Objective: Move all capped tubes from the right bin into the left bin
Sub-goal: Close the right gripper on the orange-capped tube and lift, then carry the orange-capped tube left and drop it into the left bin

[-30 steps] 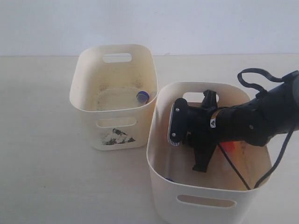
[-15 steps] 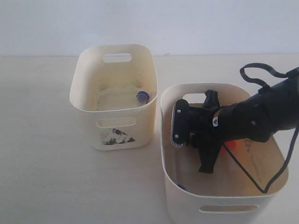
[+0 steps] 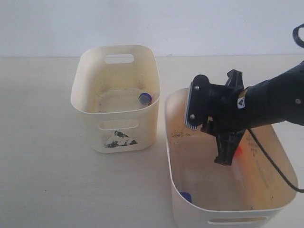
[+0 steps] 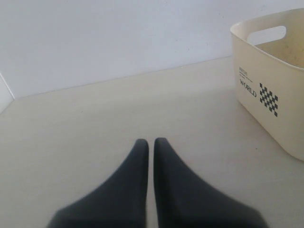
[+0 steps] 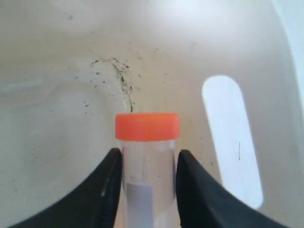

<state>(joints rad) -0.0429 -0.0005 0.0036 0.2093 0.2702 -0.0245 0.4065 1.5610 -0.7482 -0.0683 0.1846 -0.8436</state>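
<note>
**Q:** What was the right gripper (image 5: pixel 148 153) doing?

**A:** It pinched an orange-capped tube (image 5: pixel 147 164) between its two black fingers (image 5: pixel 107 190), one on each side of the clear body. The cap stuck out past the fingertips, and a pale label patch showed on the tube lower down.

**Q:** And where was that tube?

**A:** Over the inside of the right bin (image 3: pixel 167 118). The wrist view had the bin's speckled inner wall (image 5: pixel 57 95) and an oval handle slot (image 5: pixel 232 140) behind the tube. In the exterior view the right gripper (image 3: pixel 224 156) pointed down into the bin, with only a reddish blur beside its fingers. I could not tell whether the tube was touching the floor.

**Q:** Any other tubes?

**A:** A blue cap (image 3: pixel 186 196) lay low against the right bin's near wall. A blue-capped tube (image 3: pixel 145 98) rested in the left bin (image 3: pixel 88 107), the bin with the torn sticker (image 3: pixel 118 139) on its front.

**Q:** The left gripper (image 4: pixel 151 142)?

**A:** Its fingers were pressed together with a hairline gap and nothing between them, above the bare table (image 4: pixel 95 109). A cream bin printed WORLD (image 4: pixel 266 109) stood well apart from it. I could not tell from that view which bin it was.
</note>
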